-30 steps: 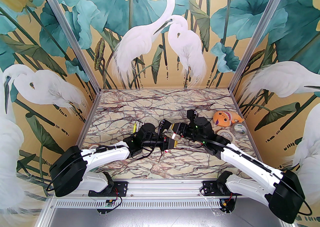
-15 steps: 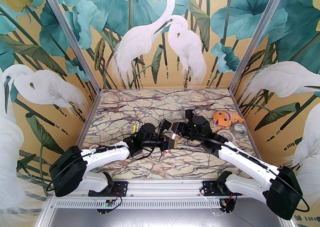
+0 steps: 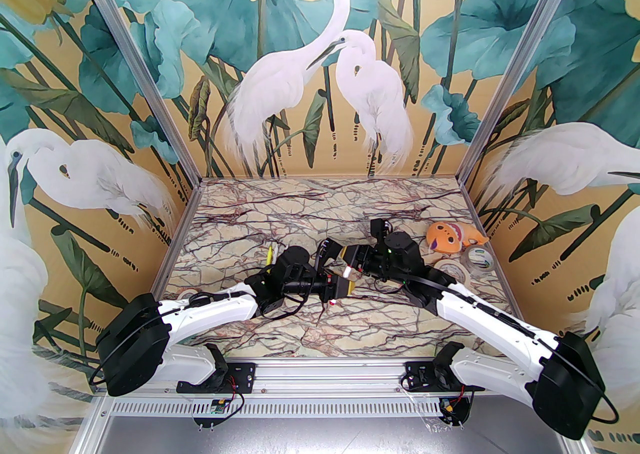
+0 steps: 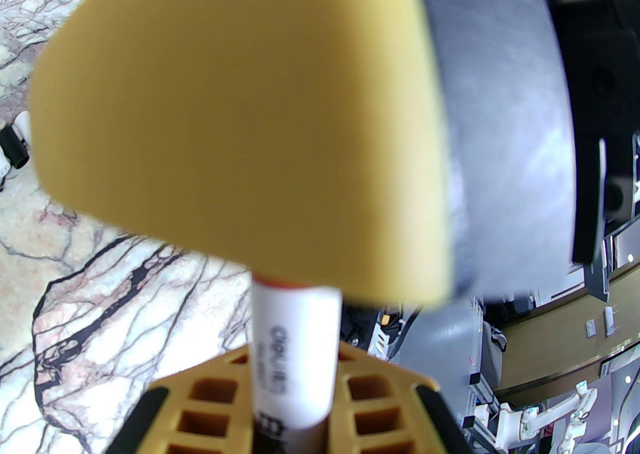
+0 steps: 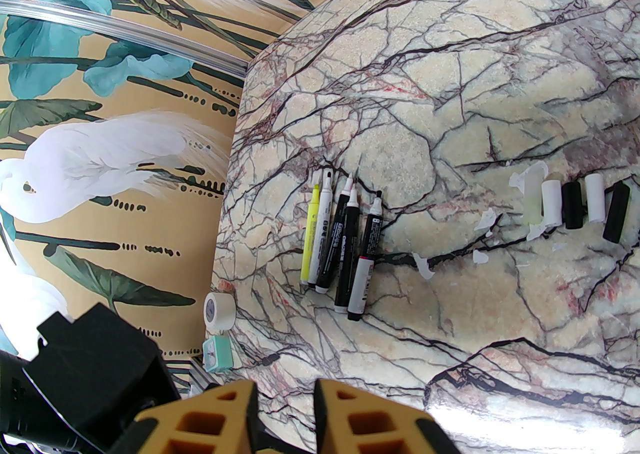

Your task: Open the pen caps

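Observation:
My left gripper (image 3: 340, 289) is shut on a white pen (image 3: 346, 273), held up off the marble table (image 3: 320, 206) near its middle. In the left wrist view the pen barrel (image 4: 295, 342) stands between my left fingers (image 4: 200, 392). Its red pen cap (image 4: 280, 284) shows as a thin edge under the yellow pad of my right gripper (image 3: 348, 267), which is shut on that end. In the right wrist view my right gripper (image 5: 285, 392) has its jaws close together. Several uncapped pens (image 5: 345, 242) and loose pen caps (image 5: 572, 204) lie on the table beyond.
An orange fish toy (image 3: 450, 237) and two tape rolls (image 3: 477, 258) sit at the right side. A yellow pen (image 3: 270, 255) lies left of my left wrist. White paper scraps (image 5: 482, 221) lie between pens and caps. Another tape roll (image 5: 219, 310) sits by the left wall.
My right gripper has moved a little left and drawn its jaws in around the pen's upper end. My left gripper has kept its hold on the pen.

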### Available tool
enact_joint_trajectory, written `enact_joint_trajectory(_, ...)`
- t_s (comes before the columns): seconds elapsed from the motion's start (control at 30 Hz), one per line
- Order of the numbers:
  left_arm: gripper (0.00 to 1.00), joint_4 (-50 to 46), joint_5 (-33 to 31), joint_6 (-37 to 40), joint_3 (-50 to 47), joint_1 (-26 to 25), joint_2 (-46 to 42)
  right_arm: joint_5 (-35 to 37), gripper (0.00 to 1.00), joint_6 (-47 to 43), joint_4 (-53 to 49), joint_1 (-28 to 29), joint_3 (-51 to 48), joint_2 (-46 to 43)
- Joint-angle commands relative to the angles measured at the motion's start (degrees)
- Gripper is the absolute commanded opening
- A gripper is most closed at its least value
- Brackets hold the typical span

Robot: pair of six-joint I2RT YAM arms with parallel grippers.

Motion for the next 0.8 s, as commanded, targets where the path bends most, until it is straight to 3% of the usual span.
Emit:
enact_joint_trajectory(0.0,0.07,-0.66,-0.24,0.64,-0.61,-0.30,-1.44,-0.89,0.28,-0.44,0.06,0.45,1.69,0.15)
enact_joint_trajectory(0.2,0.07,-0.84,-0.50,0.73,-0.69,-0.30,-1.82,-1.20,0.27,-0.38,0.18,0.63,1.93,0.67)
enact_joint_trajectory(0.6,0.07,-0.27,1.83,-0.33,-1.26,-0.31,-3.05,-1.35,0.15,-2.92,0.01,0.24,2.77,-0.91)
enact_joint_trajectory(0.77,0.08,2.64,8.64,-1.97,-1.49,-0.21,-4.45,-10.18,0.12,-4.48,9.38,-1.00,2.44,-1.22)
